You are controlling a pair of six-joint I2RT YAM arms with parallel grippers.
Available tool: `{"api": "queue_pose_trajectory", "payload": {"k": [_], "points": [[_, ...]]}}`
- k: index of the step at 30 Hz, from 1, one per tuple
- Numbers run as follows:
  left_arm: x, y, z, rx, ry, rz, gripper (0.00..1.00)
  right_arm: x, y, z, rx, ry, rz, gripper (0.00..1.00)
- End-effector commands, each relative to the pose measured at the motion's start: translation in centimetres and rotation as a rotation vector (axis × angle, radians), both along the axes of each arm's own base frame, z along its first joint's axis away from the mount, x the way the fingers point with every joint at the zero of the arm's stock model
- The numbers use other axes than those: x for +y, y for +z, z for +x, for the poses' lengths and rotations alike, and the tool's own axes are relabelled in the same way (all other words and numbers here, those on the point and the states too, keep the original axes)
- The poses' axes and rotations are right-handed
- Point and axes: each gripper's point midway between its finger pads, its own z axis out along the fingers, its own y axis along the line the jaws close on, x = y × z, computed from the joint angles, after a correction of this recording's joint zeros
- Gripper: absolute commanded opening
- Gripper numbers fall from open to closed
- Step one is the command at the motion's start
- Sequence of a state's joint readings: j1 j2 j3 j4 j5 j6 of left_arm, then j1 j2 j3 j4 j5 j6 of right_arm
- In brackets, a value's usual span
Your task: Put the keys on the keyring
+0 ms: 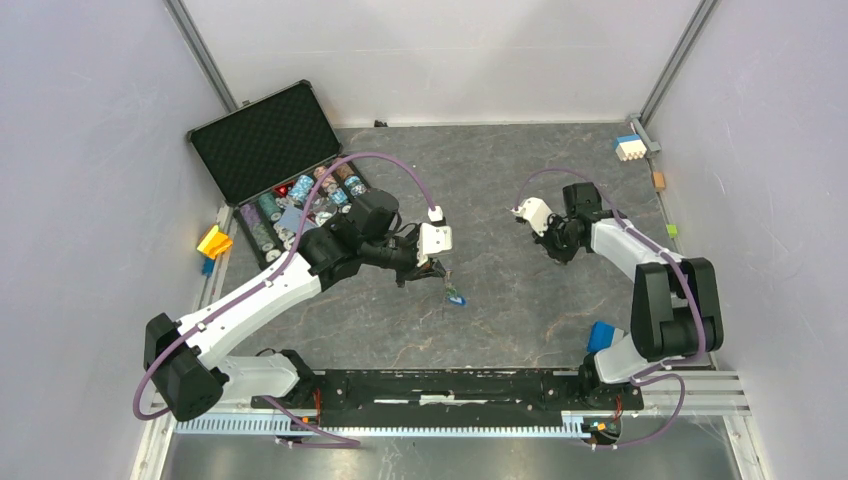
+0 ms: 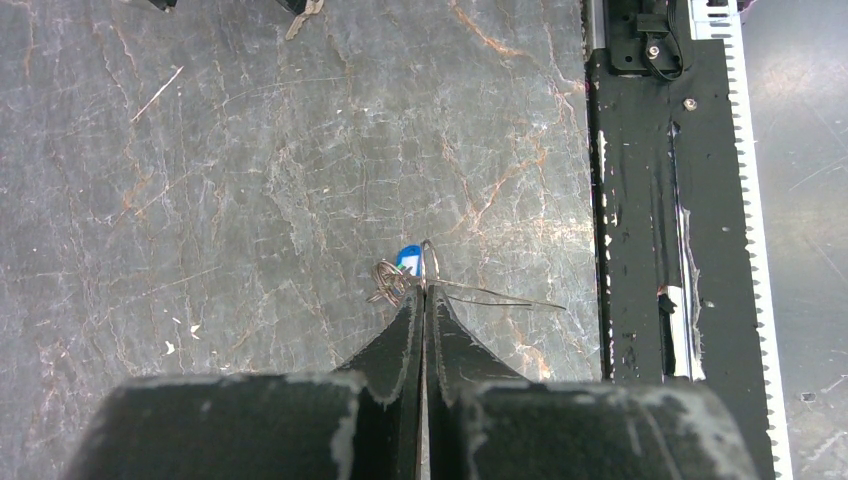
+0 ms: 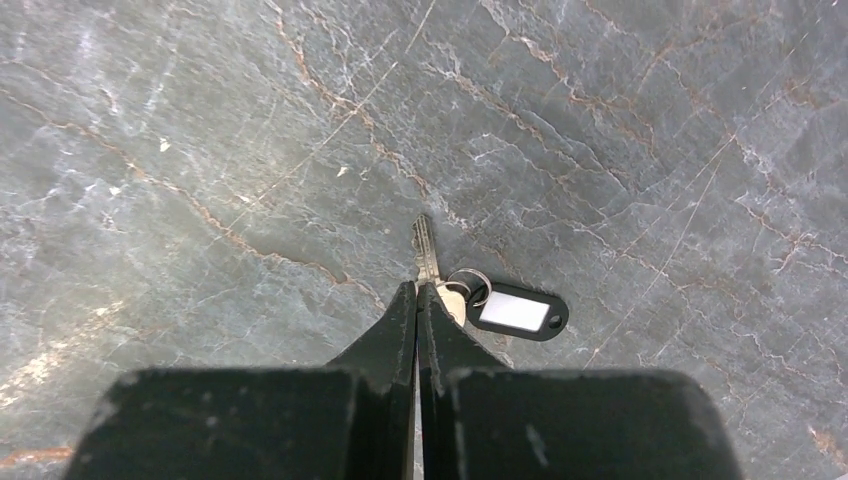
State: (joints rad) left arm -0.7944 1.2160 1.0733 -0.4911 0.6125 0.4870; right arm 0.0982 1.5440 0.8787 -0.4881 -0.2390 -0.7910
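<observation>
The left gripper [image 2: 422, 300] is clenched on the thin wire keyring [image 2: 500, 298] mid-table, the blue-tagged key [image 2: 406, 258] bunched at its tip, while the right gripper [image 3: 417, 292] – well apart, both far from the table [image 3: 200, 150] edges – is shut just over the black-tagged key [image 3: 425, 245].

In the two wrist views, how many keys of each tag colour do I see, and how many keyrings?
key with blue tag: 1
key with black tag: 1
keyring: 1
Total: 3
</observation>
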Motion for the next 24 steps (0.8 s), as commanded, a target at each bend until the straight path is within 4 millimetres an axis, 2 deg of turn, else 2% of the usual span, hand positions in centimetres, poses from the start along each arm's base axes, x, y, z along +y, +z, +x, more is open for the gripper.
{"api": "queue_pose_trajectory", "payload": {"k": [1, 2, 6, 7, 13, 19, 24], "points": [[-0.6, 2.0, -0.3, -0.023, -0.022, -0.067, 0.02, 0.7, 2.3, 0.6, -0.061, 0.029, 0.033, 0.0], [-0.6, 2.0, -0.3, -0.024, -0.023, -0.067, 0.02, 0.4, 2.3, 0.8, -0.074, 0.015, 0.02, 0.02], [-0.7, 1.9, -0.4, -0.02, -0.025, -0.063, 0.02, -1.1, 2.0, 1.6, -0.098, -0.038, -0.051, 0.45], [-0.7, 1.8, -0.4, -0.019, -0.025, -0.062, 0.02, -1.2, 1.7, 1.7, -0.091, -0.039, -0.057, 0.5], [-0.6, 1.7, -0.4, -0.019, -0.027, -0.061, 0.02, -1.3, 0.5, 2.1, -0.044, -0.024, -0.078, 0.54], [-0.6, 1.6, -0.5, -0.019, -0.032, -0.058, 0.02, -1.4, -0.7, 2.1, 0.006, -0.006, -0.087, 0.52], [-0.6, 1.6, -0.5, -0.019, -0.032, -0.059, 0.02, -1.4, -0.8, 1.9, 0.031, 0.008, -0.075, 0.34]]}}
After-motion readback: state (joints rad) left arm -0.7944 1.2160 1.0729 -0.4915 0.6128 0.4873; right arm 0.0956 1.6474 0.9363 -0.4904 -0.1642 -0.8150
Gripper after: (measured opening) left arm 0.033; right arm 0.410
